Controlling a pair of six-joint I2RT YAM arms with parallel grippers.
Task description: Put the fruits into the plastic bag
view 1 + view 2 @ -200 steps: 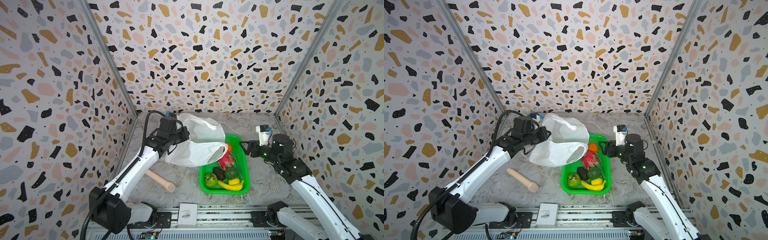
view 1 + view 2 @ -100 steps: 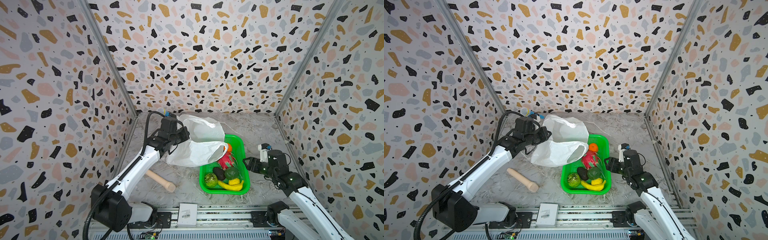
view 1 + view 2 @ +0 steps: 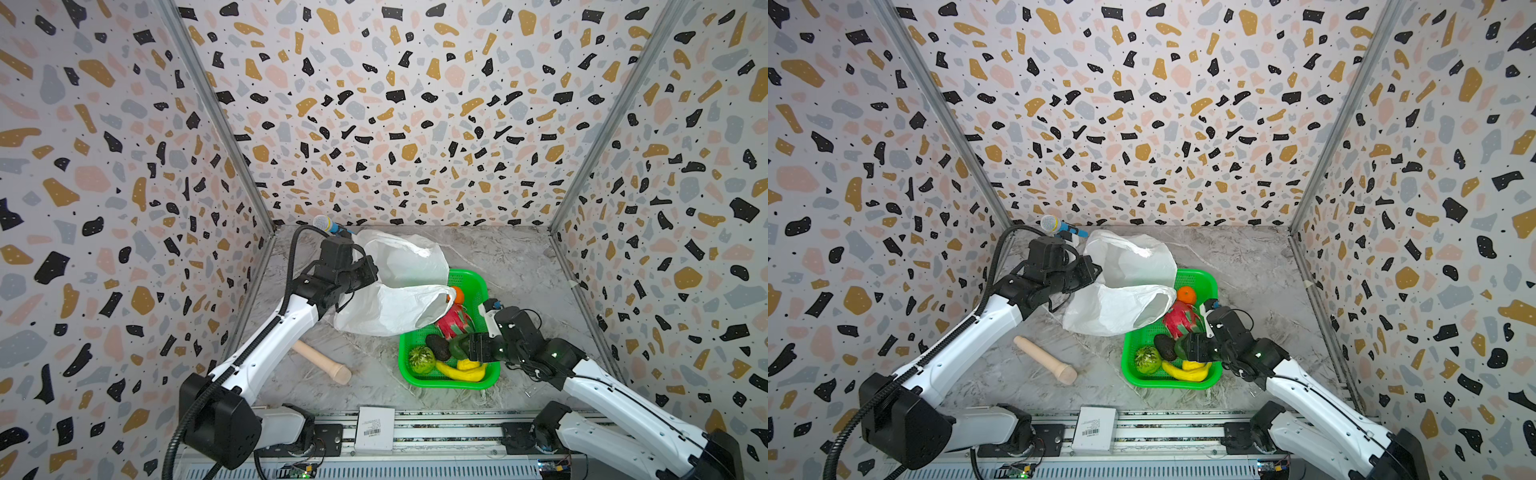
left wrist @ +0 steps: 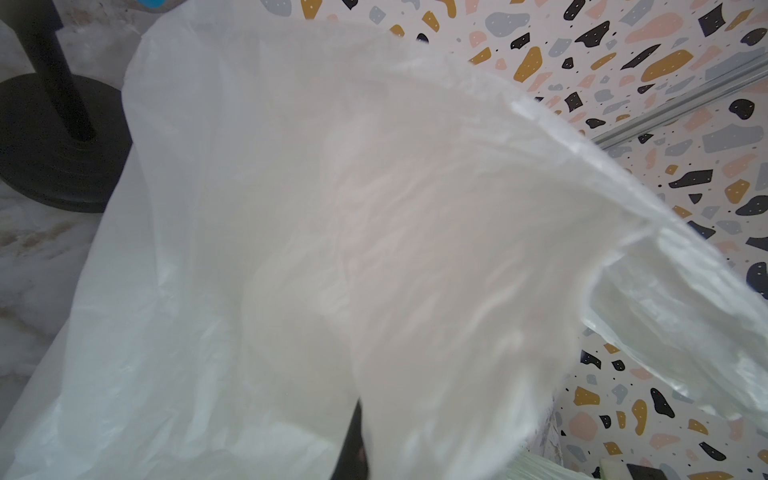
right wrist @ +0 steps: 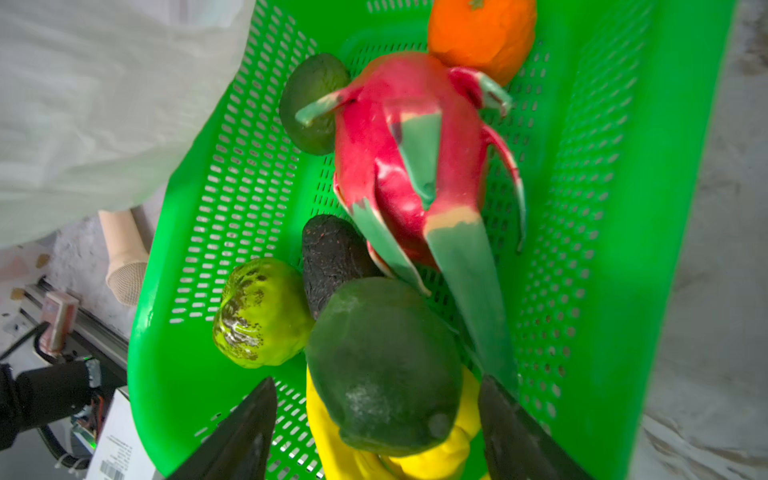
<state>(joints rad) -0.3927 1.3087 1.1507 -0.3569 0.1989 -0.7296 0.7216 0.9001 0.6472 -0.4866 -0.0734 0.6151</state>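
The white plastic bag [image 3: 395,291] [image 3: 1121,299] hangs from my left gripper [image 3: 371,270] [image 3: 1095,270], shut on its edge, with the mouth over the green basket's [image 3: 478,286] far left corner. It fills the left wrist view [image 4: 332,208]. The basket holds the fruits: orange [image 3: 457,294] [image 5: 482,33], dragon fruit [image 3: 453,324] [image 5: 407,158], dark avocado [image 3: 1165,347] [image 5: 332,257], bumpy green fruit [image 3: 420,359] [image 5: 262,311], banana [image 3: 461,372] and a round green fruit [image 5: 382,365]. My right gripper [image 3: 461,347] [image 5: 376,386] is open, its fingers either side of that round green fruit, not touching it.
A beige wooden cylinder [image 3: 322,361] lies on the marble floor left of the basket. A microphone on a black stand [image 3: 326,224] is at the back left behind the bag. A white barcoded box [image 3: 376,428] sits on the front rail. Patterned walls close three sides.
My right arm swung from the basket's far right side down to its near end and lowered over the fruits, jaws a little wider. The left gripper and bag barely moved.
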